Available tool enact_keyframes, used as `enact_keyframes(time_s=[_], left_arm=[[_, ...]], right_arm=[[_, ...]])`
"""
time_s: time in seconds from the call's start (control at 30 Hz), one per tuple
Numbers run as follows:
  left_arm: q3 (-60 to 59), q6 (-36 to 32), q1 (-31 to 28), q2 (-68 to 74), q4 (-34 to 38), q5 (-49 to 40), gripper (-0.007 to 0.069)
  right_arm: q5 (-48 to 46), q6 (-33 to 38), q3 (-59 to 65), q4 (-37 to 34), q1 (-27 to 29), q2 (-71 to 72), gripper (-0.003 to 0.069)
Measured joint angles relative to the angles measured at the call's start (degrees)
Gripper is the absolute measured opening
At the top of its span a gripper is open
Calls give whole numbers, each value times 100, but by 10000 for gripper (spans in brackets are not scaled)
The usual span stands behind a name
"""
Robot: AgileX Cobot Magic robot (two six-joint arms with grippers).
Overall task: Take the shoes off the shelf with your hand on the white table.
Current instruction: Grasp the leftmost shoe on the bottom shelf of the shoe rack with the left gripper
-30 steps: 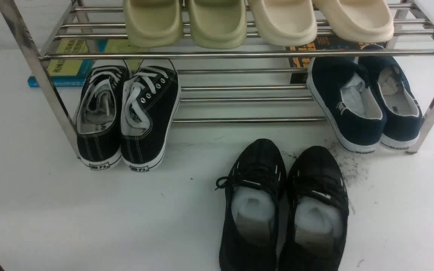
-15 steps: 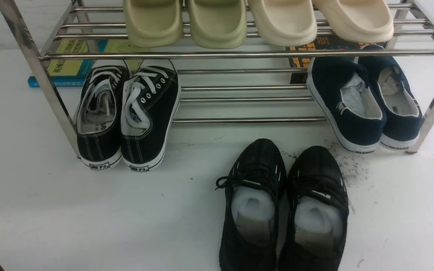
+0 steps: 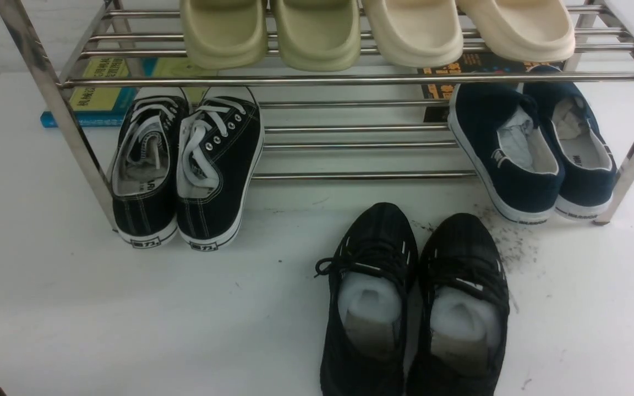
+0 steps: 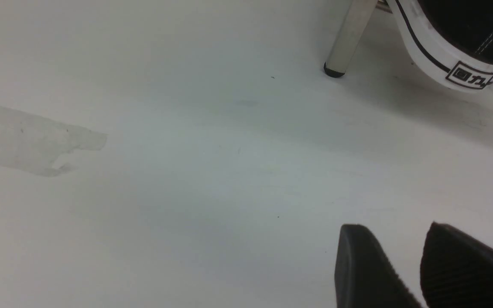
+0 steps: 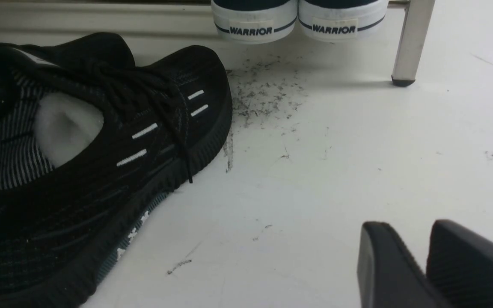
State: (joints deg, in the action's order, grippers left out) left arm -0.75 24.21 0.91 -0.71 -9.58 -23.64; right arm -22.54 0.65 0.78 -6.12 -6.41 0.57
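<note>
The white table (image 3: pixel 75 308) carries a chrome shelf (image 3: pixel 350 80). The black canvas sneakers (image 3: pixel 185 165) with white laces sit on its lower tier at the left end, heels toward the camera. A pair of black running shoes (image 3: pixel 413 308) stands on the table in front. The left gripper (image 4: pixel 394 233) and the right gripper (image 5: pixel 407 229) are low over bare table, each with jaws slightly apart and holding nothing.

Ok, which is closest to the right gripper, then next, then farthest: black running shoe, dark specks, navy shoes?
1. Black running shoe, beside the right gripper.
2. Dark specks, ahead, by its toe.
3. Navy shoes, farthest, on the shelf.
</note>
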Motion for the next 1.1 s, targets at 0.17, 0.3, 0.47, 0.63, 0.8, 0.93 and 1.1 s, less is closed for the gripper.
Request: enact_keyframes(time_s=[0.17, 0.3, 0.47, 0.63, 0.8, 0.93, 1.1], left_arm=[[0, 0, 0, 0, 0, 0, 239], [0, 0, 0, 0, 0, 0, 239], [0, 0, 0, 0, 0, 0, 239], [0, 0, 0, 0, 0, 0, 239], [0, 0, 0, 0, -117, 22, 239], [-5, 6, 0, 0, -233, 43, 239], [-5, 786, 0, 0, 680, 114, 239]], right_arm=[[0, 0, 0, 0, 0, 0, 191], [0, 0, 0, 0, 0, 0, 196], [0, 0, 0, 0, 0, 0, 204], [0, 6, 0, 0, 0, 0, 208], [0, 6, 0, 4, 0, 0, 215], [0, 6, 0, 4, 0, 0, 218], [0, 6, 0, -1, 0, 0, 218]])
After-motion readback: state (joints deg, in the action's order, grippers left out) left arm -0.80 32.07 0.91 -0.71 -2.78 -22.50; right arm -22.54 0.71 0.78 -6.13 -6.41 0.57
